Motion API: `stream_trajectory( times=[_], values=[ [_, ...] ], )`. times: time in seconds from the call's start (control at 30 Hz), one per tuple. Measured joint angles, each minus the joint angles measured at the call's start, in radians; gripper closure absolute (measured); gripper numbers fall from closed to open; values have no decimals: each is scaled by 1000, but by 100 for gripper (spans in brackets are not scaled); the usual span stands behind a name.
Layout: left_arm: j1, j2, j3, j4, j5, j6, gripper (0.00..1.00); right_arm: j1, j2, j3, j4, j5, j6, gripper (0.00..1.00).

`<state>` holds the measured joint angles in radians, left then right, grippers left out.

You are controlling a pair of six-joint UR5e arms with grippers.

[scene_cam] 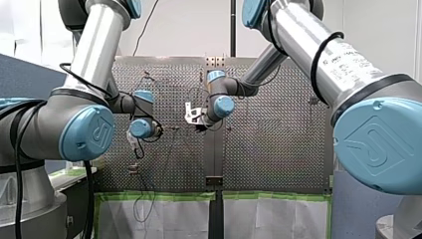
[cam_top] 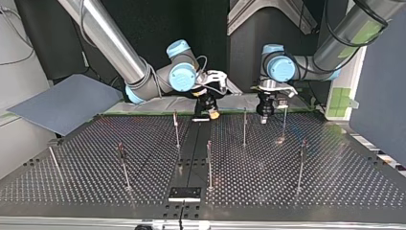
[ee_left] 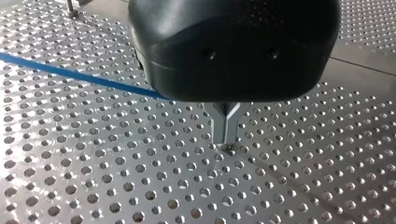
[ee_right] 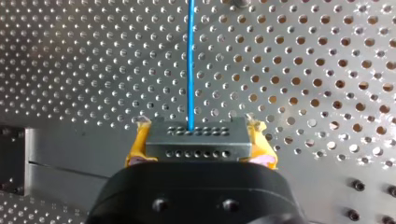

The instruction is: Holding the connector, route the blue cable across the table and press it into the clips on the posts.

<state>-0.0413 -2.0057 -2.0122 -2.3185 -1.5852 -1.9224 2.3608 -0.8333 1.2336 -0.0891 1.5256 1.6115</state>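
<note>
So my right gripper (ee_right: 198,142) has its yellow pads clamped on the dark grey holed connector block (ee_right: 196,135), with the thin blue cable (ee_right: 190,60) running straight ahead across the open perforated metal table (ee_right: 327,70). Looks like my left gripper (ee_left: 225,133) is pinched together on the blue cable, which runs into it from the left.

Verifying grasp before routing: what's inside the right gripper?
A grey connector, clamped between the right gripper's yellow pads. The blue cable leaves it and runs ahead over the table. The connector's rear is covered by the gripper body.
</note>
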Motion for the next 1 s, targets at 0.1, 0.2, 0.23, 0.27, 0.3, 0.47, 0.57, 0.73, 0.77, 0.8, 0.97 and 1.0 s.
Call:
stream_trajectory(
  times=[0.1,0.2,0.23,0.27,0.3,0.47,0.57,0.73,0.77,0.8,0.97,1.0],
  values=[
    [5,-18,7,3,11,0,100,-2,0,0,0,0,1,100],
    [9,-44,17,13,20,1,100,-6,2,0,0,1,1,100],
    [10,-51,22,19,27,1,100,-6,2,0,0,1,1,100],
    [11,-56,27,23,31,0,100,-8,2,0,-1,1,1,100],
    [12,-58,33,25,35,-1,100,-9,2,0,-1,1,1,100],
    [20,-64,68,18,45,-15,100,-21,3,0,-3,1,1,100],
    [29,-64,88,11,50,-17,100,-29,4,-1,-4,1,0,100],
    [39,-64,106,5,58,-18,100,-45,6,-1,-17,-3,0,100],
    [43,-64,110,2,62,-18,100,-48,6,-1,-22,-4,0,100],
    [47,-64,116,-3,66,-18,100,-52,7,-1,-27,-5,0,100],
    [61,-64,147,-15,78,-15,100,-68,16,-6,-53,-10,-4,100],
    [63,-64,149,-16,79,-14,100,-70,19,-9,-58,-12,-6,100]
  ],
)
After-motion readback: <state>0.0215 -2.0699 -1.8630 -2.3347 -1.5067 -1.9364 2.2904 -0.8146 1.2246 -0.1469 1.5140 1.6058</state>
